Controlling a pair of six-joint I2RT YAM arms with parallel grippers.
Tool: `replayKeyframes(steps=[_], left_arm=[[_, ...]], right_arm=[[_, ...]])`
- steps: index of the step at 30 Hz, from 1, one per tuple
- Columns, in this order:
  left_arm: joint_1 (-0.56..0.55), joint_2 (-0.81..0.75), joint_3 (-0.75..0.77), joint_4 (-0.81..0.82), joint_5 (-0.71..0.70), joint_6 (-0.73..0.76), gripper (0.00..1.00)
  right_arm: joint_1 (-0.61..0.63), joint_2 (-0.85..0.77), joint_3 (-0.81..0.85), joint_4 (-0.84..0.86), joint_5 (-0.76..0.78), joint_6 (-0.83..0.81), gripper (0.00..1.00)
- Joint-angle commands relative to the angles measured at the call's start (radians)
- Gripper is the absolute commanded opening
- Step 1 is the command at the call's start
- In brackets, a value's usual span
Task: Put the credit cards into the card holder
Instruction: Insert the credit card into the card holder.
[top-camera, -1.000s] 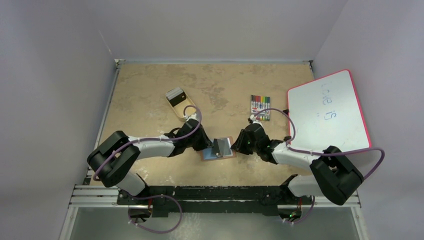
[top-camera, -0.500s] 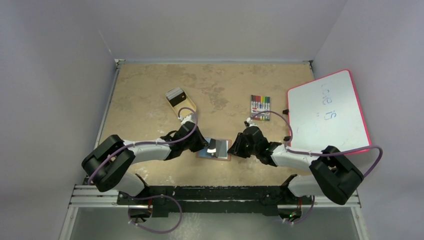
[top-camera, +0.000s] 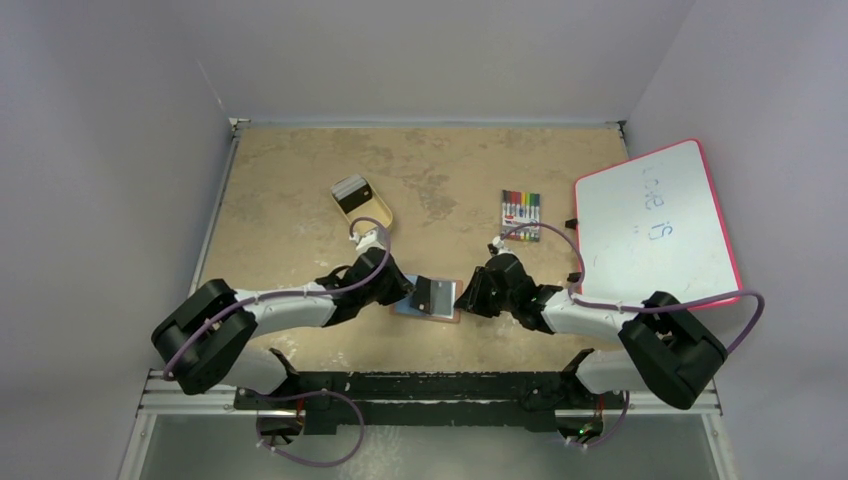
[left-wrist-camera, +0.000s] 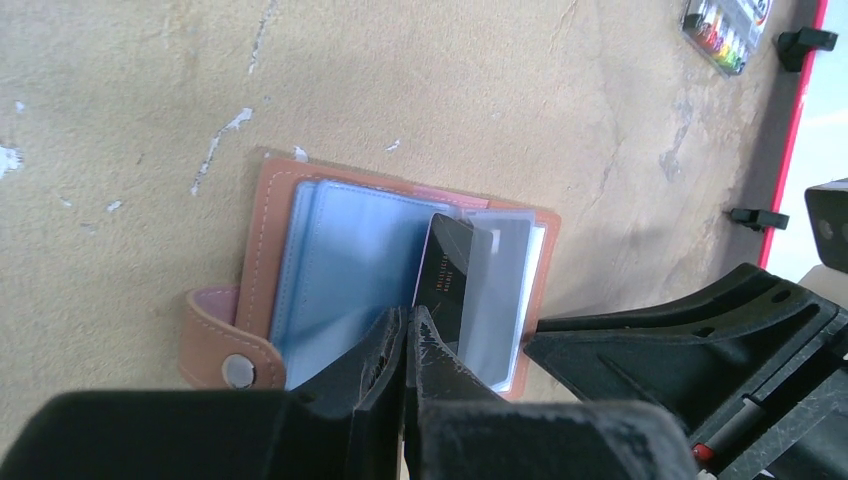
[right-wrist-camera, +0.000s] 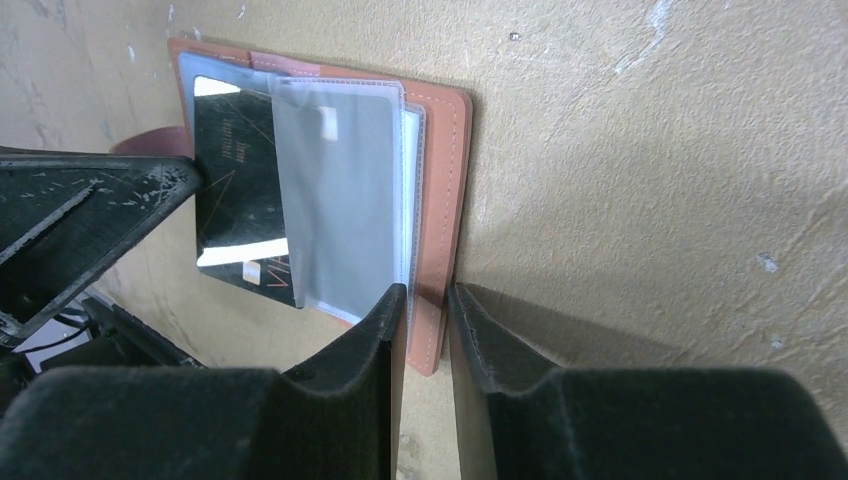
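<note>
The card holder (top-camera: 446, 312) lies open on the table between the arms, brown leather with blue-grey inside (left-wrist-camera: 350, 260). My left gripper (left-wrist-camera: 408, 335) is shut on a black credit card (left-wrist-camera: 447, 280), whose far end sits under a clear sleeve (left-wrist-camera: 505, 290) of the holder. The card also shows in the right wrist view (right-wrist-camera: 235, 180). My right gripper (right-wrist-camera: 428, 300) is shut on the holder's brown cover edge (right-wrist-camera: 445, 200) on the right side. More cards (top-camera: 352, 192) lie in the tan tray.
A tan oval tray (top-camera: 375, 222) stands at the back left. A pack of coloured markers (top-camera: 521, 210) lies at the back right. A white board with a red rim (top-camera: 655, 225) lies at the far right. The holder's snap strap (left-wrist-camera: 225, 350) sticks out to the left.
The left arm has drawn slightly leftward. The black card is still held at the sleeve. The holder has shifted slightly left.
</note>
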Motion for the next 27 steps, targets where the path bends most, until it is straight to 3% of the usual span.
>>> replayKeyframes(steps=[1,27], left_arm=[[-0.004,-0.048,-0.035,0.049,-0.051,-0.047,0.0],[-0.111,0.078,0.011,0.171,-0.095,-0.093,0.0]], right_arm=[[0.009,0.02,-0.013,-0.016,-0.005,0.006,0.25],[0.017,0.058,-0.006,0.034,-0.015,0.012,0.24]])
